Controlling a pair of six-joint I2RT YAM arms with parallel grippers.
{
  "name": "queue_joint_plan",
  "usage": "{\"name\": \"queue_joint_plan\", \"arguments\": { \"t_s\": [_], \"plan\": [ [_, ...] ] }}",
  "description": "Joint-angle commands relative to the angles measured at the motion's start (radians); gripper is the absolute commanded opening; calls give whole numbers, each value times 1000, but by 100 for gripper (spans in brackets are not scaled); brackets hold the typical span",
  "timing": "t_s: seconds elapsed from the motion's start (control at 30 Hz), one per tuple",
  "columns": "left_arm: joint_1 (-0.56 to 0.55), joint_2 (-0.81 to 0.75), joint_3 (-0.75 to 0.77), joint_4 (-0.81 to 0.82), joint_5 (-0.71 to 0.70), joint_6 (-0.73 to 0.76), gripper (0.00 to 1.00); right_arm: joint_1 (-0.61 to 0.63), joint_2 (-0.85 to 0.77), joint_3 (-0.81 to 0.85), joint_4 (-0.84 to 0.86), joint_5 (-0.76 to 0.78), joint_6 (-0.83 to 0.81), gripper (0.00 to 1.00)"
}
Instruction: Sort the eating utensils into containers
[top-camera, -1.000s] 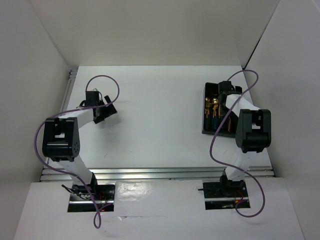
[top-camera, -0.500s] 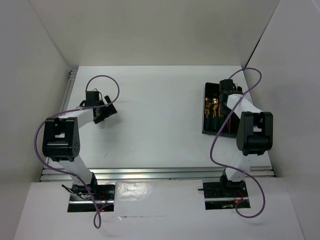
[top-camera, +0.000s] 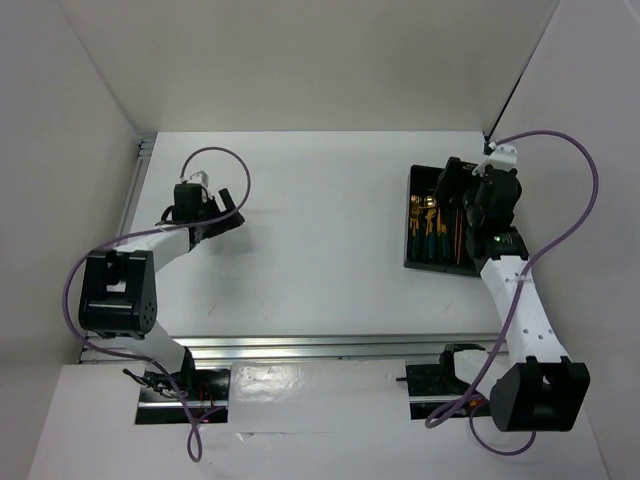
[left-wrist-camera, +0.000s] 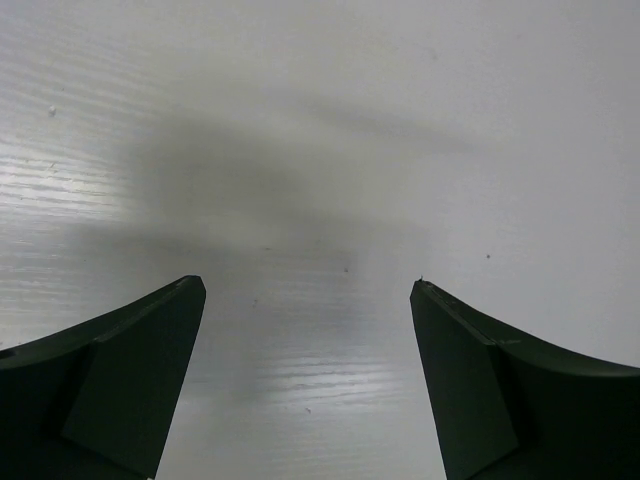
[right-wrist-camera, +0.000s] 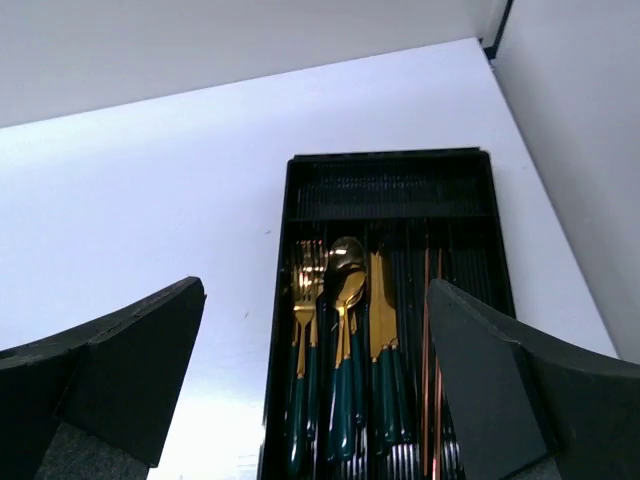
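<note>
At the table's (top-camera: 320, 230) far right, the black tray (right-wrist-camera: 390, 185) holds forks (right-wrist-camera: 306, 330), spoons (right-wrist-camera: 346, 320), knives (right-wrist-camera: 384, 320) and thin sticks (right-wrist-camera: 430, 350) side by side in lengthwise compartments. Above it the right gripper (right-wrist-camera: 315, 288) hangs spread wide, gripping nothing. The left gripper (left-wrist-camera: 306, 284) is also wide apart and empty, over bare table.

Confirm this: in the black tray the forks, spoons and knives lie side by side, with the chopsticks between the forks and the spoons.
Wrong on the chopsticks: the right wrist view shows them beyond the knives, away from the forks, not between forks and spoons. The rest holds: all lie side by side in the black tray.
</note>
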Motion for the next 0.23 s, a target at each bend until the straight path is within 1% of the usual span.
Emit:
{"name": "queue_joint_plan", "arguments": {
  "t_s": [0.0,0.07,0.1,0.13,0.2],
  "plan": [
    [-54,-115,-28,97,-49,67,99,-5,-60,-92,131,-59,2,100],
    [-79,-168,-60,106,-88,100,99,-5,-82,-116,152,-59,2,100],
    [-105,-195,-70,106,-138,110,99,-5,-82,-128,152,-70,2,100],
    [-117,-250,-80,106,-166,120,99,-5,-91,-129,152,-70,2,100],
    [-149,-307,-111,117,-223,136,99,-5,-91,-129,152,-70,11,100]
  ]
}}
